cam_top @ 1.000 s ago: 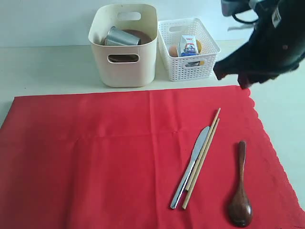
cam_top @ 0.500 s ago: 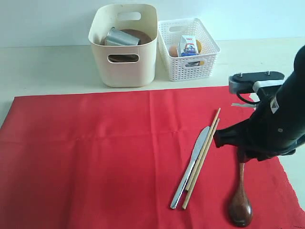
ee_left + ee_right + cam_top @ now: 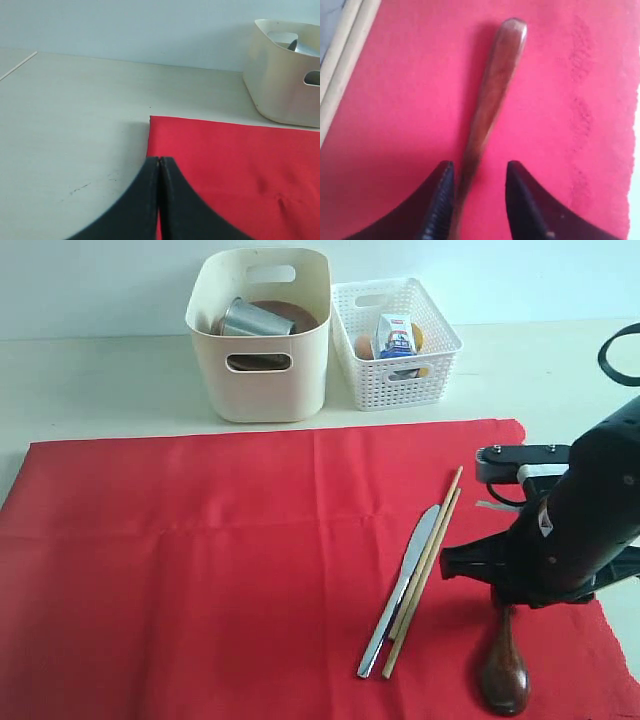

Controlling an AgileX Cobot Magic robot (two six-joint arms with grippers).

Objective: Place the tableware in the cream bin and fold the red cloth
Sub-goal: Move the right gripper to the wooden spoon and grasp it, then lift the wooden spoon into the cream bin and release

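The red cloth lies flat over the table's front. On its right part rest a silver knife, a pair of wooden chopsticks and a dark wooden spoon. My right gripper is low over the cloth and open, its fingers astride the spoon handle, one finger close against it. The cream bin at the back holds a steel cup and a brown plate. My left gripper is shut and empty, hovering at the cloth's corner.
A white lattice basket with a blue-white packet and food stands right of the cream bin. The cloth's scalloped right edge lies near the spoon. Bare pale table runs behind and left of the cloth.
The right arm has come down from the upper right to the cloth and now straddles the spoon handle. The tableware and the cloth have not moved.
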